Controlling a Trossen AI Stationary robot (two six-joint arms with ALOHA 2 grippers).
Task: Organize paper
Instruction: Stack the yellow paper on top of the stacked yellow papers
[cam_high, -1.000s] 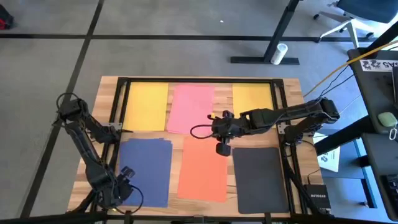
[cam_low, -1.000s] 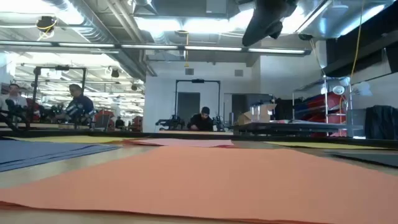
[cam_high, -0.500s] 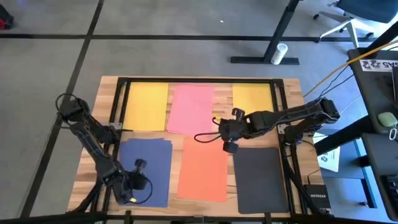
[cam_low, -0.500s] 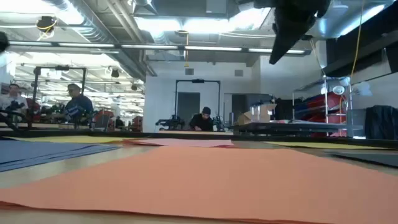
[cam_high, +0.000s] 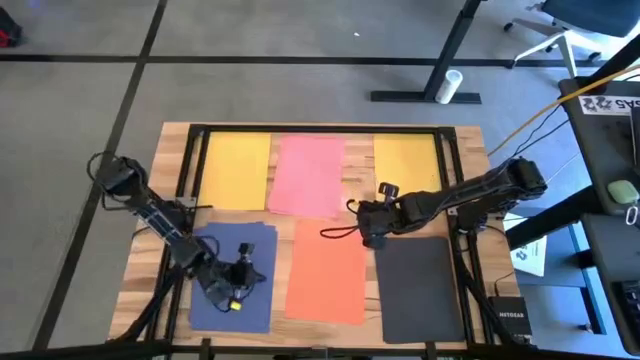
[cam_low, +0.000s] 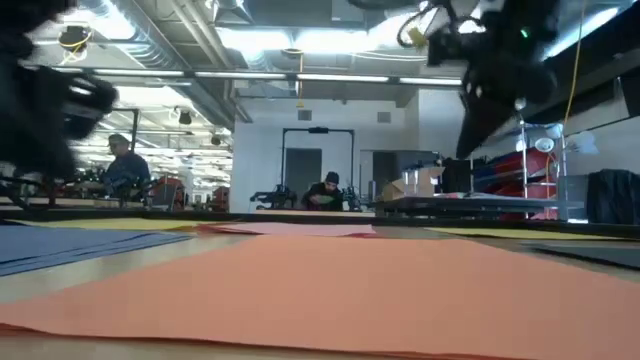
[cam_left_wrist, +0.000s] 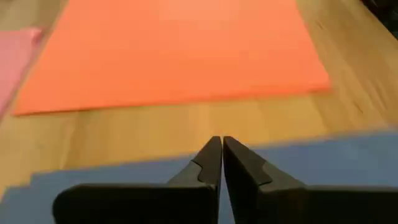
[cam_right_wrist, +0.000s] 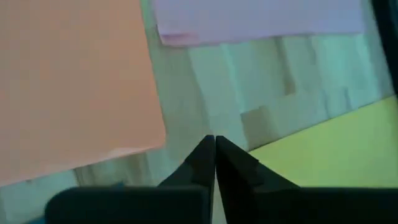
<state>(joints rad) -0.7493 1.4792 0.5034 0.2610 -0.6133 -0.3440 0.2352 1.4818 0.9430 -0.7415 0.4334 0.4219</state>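
Over the navy blue sheets (cam_high: 233, 277) near the tabletop's (cam_high: 356, 162) front left corner, your left gripper (cam_high: 243, 273) hovers with its fingers (cam_left_wrist: 209, 163) pressed together, holding nothing. Your right gripper (cam_high: 372, 234) sits mid-tabletop above bare wood, fingers (cam_right_wrist: 205, 158) likewise closed and empty, between the orange sheet (cam_high: 327, 272) and the black sheet (cam_high: 419, 287). You have the paper laid flat in two rows: along the far edge a yellow sheet (cam_high: 236, 171), a pink sheet (cam_high: 308, 176) and a second yellow sheet (cam_high: 406, 163); along the near edge navy blue, orange, black. The navy sheets are slightly fanned.
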